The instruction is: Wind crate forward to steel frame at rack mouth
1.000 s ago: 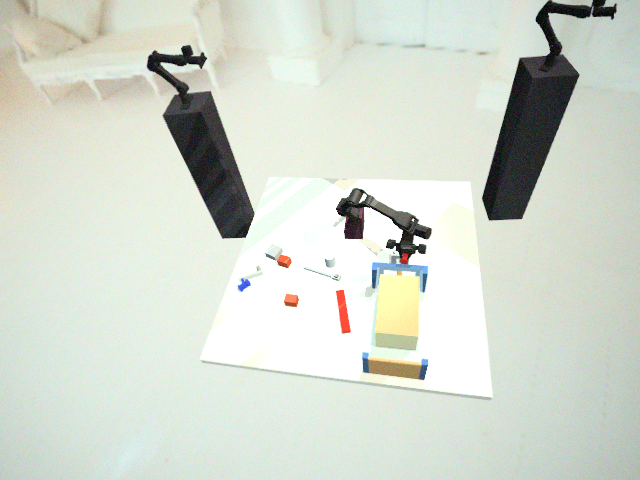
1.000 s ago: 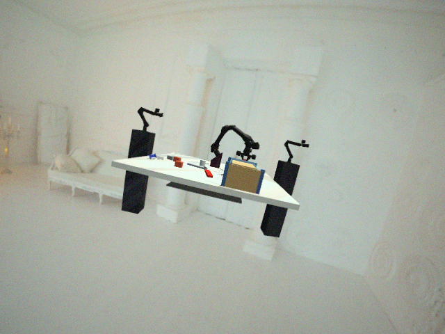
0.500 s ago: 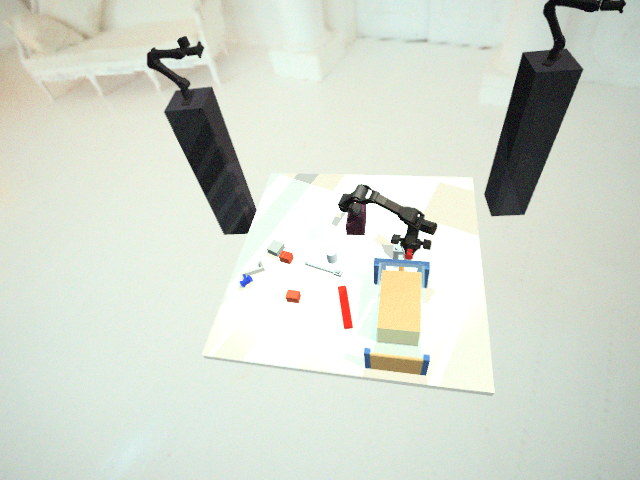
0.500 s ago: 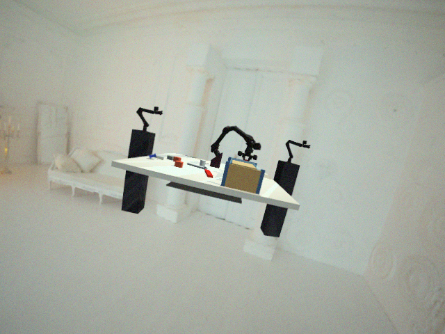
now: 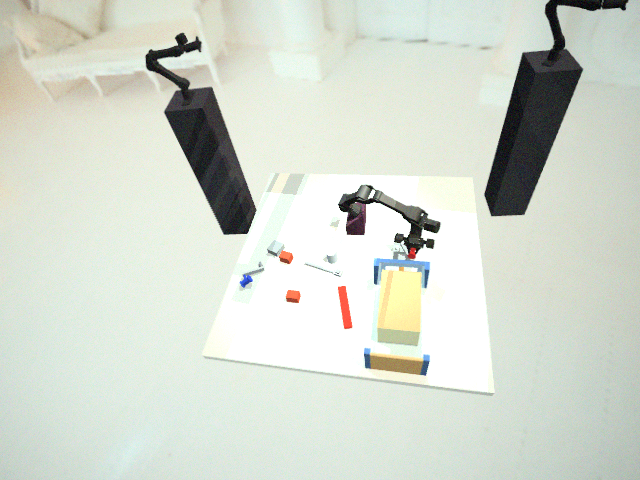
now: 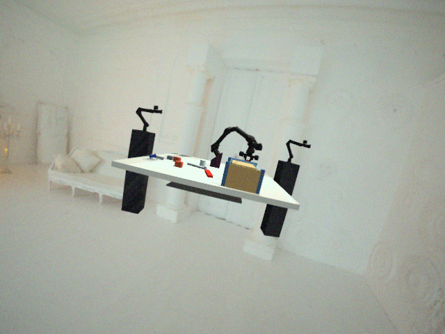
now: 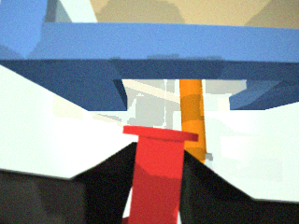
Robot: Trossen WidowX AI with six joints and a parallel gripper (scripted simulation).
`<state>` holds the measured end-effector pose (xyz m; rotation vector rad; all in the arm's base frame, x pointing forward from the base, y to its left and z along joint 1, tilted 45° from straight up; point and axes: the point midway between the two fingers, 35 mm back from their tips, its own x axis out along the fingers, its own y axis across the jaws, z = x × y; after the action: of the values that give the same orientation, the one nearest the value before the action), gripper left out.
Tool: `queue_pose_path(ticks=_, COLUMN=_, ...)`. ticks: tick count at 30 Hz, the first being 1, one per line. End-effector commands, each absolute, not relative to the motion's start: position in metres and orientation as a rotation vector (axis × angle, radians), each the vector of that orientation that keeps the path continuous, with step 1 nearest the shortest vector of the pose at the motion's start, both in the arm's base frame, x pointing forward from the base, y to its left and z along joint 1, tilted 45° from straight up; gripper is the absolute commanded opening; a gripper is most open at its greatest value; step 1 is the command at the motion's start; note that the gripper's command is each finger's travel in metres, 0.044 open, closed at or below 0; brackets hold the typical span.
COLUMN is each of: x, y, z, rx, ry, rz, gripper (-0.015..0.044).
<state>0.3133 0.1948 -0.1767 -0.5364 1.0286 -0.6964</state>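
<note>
Evidently, the gripper (image 5: pixel 412 249) (image 6: pixel 248 158) (image 7: pixel 156 150) grips the red handle (image 5: pixel 412 253) (image 7: pixel 159 173), beside the blue frame (image 5: pixel 401 264) (image 6: pixel 229 159) (image 7: pixel 154 42) at the strap side. The crate (image 5: pixel 400 304) (image 6: pixel 244 164) (image 7: pixel 187 11) lies flat behind that frame, near it; contact is unconfirmed. Handle retrieval appears complete; final seating, release and withdrawal remain.

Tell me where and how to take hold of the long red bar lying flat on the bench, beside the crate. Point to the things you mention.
Grip the red bar (image 5: pixel 345 307) (image 6: pixel 208 173) near the middle of its length, coming from straight above, one finger on each long side. It lies flat and is long and narrow, so a cross-width pinch there should balance best. The gripper (image 5: pixel 412 253) (image 7: pixel 156 150) is shut on a red knob, so it would need freeing first.
</note>
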Motion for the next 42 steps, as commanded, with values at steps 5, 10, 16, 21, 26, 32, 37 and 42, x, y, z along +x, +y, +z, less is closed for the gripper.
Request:
queue_pose_path(ticks=5, x=0.298, y=0.213, z=-0.192, rx=-0.514, ry=1.053, rz=-0.672, gripper=0.0000)
queue_pose_path(ticks=10, x=0.294, y=0.217, z=-0.195, rx=-0.513, ry=1.054, rz=-0.672, gripper=0.0000)
queue_pose_path(ticks=16, x=0.288, y=0.222, z=-0.199, rx=-0.513, ry=1.054, rz=-0.672, gripper=0.0000)
queue_pose_path(ticks=21, x=0.284, y=0.225, z=-0.202, rx=-0.513, ry=1.055, rz=-0.671, gripper=0.0000)
queue_pose_path(ticks=26, x=0.278, y=0.229, z=-0.204, rx=-0.512, ry=1.055, rz=-0.671, gripper=0.0000)
queue_pose_path(ticks=32, x=0.272, y=0.233, z=-0.207, rx=-0.512, ry=1.056, rz=-0.670, gripper=0.0000)
queue_pose_path(ticks=37, x=0.266, y=0.235, z=-0.209, rx=-0.512, ry=1.056, rz=-0.670, gripper=0.0000)
queue_pose_path(ticks=42, x=0.260, y=0.238, z=-0.210, rx=-0.512, ry=1.057, rz=-0.670, gripper=0.0000)
